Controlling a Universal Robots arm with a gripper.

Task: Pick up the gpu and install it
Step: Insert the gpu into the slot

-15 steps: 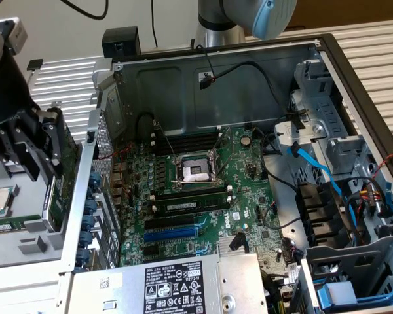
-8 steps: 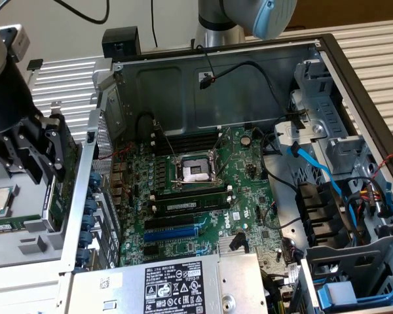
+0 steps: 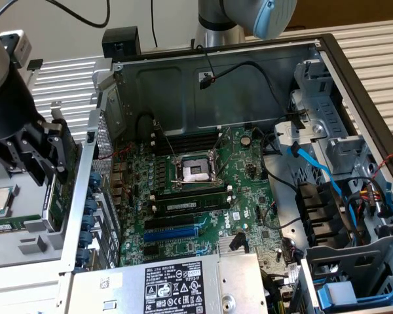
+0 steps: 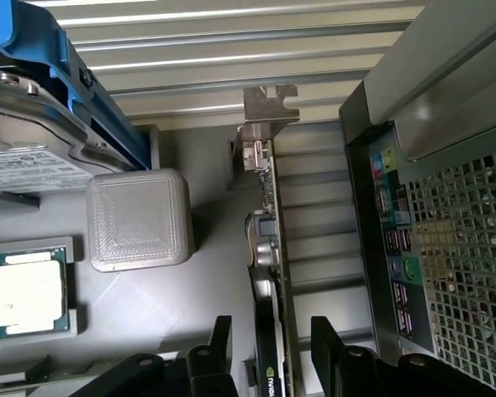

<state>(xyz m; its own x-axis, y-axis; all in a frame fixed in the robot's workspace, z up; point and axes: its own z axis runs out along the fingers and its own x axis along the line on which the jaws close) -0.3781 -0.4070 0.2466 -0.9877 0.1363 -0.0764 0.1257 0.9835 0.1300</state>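
Gpu, thin green circuit card with silver metal end bracket (image 4: 267,240), stands on edge in the grey plastic tray (image 4: 190,306), just beside the open metal computer case (image 3: 170,78) holding the large green motherboard (image 3: 249,190). Your black gripper (image 4: 273,327) straddles the card, jaws spread wide, not pinching it.

The gpu (image 4: 269,215) is shown green-edged with a silver bracket (image 4: 270,103); the gripper (image 4: 274,346) is black; the motherboard (image 3: 249,176) is green, a blue slot (image 3: 173,232) lying at its seven o'clock; light-blue cables (image 3: 321,173) are seen at the exterior view's three o'clock; a grey block (image 4: 138,219) is finely ribbed; the case panel (image 4: 463,248) is perforated in a grid.
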